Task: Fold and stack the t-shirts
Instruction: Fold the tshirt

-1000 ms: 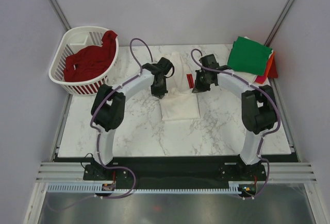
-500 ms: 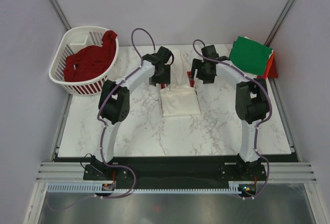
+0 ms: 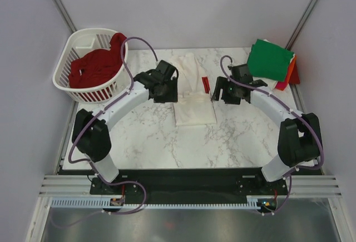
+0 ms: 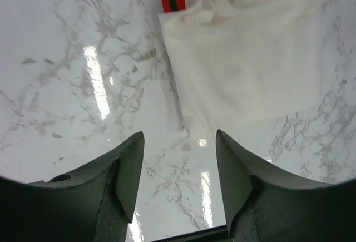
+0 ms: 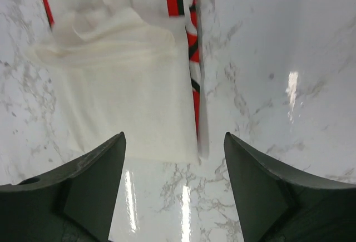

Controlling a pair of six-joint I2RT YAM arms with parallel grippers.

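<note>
From above, we see the folded white t-shirt [image 3: 194, 108] lying mid-way across the table [image 3: 139, 136], between our arms; the green t-shirt [image 3: 270, 58] tops the far-right stack. Left wrist: our left gripper [image 4: 178, 161] is spread and empty, with the white t-shirt just beyond it. Right wrist: our right gripper [image 5: 173, 147] is spread and empty above the white t-shirt's right edge.

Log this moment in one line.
white t-shirt: partly folded, mid-table | left jaws, right jaws: open, empty | dark red t-shirt: in basket | green t-shirt: tops far-right stack
</note>
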